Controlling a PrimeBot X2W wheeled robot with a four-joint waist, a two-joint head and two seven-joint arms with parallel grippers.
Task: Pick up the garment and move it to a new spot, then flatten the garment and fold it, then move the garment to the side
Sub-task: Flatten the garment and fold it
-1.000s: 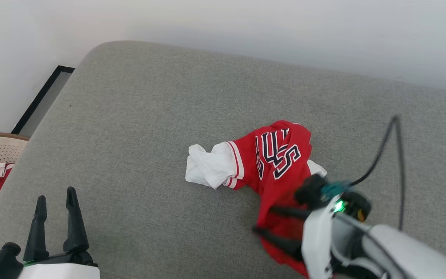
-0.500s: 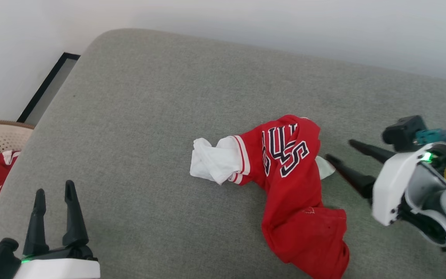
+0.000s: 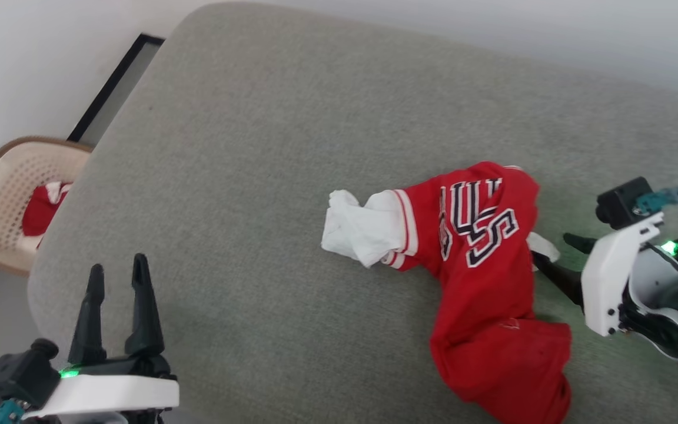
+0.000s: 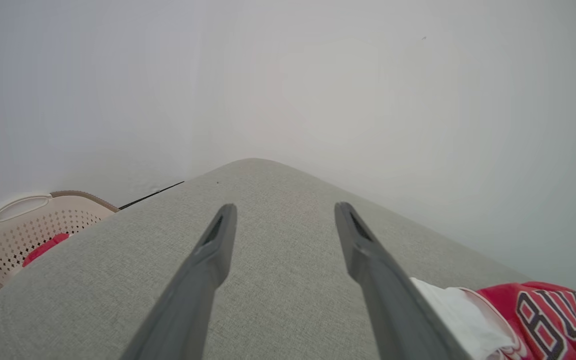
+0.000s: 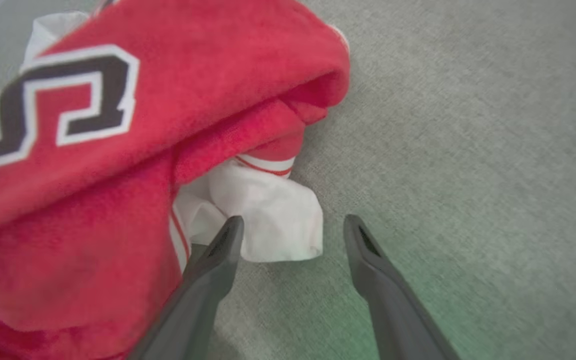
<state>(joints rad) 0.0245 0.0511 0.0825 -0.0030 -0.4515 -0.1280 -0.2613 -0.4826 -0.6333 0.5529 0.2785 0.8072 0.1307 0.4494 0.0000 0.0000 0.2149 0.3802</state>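
Observation:
The garment (image 3: 486,265), a red jersey with black white-edged lettering, lies crumpled on the grey cushion (image 3: 256,147). One white sleeve (image 3: 362,235) sticks out to its left. My right gripper (image 3: 549,247) is open at the garment's right edge, its tips just short of the other white sleeve (image 5: 268,225). That sleeve's end lies against one finger (image 5: 218,260), and nothing is gripped. My left gripper (image 3: 118,265) is open and empty near the cushion's front left corner, well apart from the garment (image 4: 543,320).
A beige perforated basket (image 3: 3,200) holding red-and-white cloth stands on the floor left of the cushion. A pale wall (image 4: 318,75) runs behind it, and a dark-framed panel (image 3: 115,76) sits by the far left corner. Bare cushion lies between my left gripper and the garment.
My right gripper has left the garment's lower part, swung to its right side and dropped toward the white sleeve. The head camera has shifted, so the whole picture has moved. The left arm holds still.

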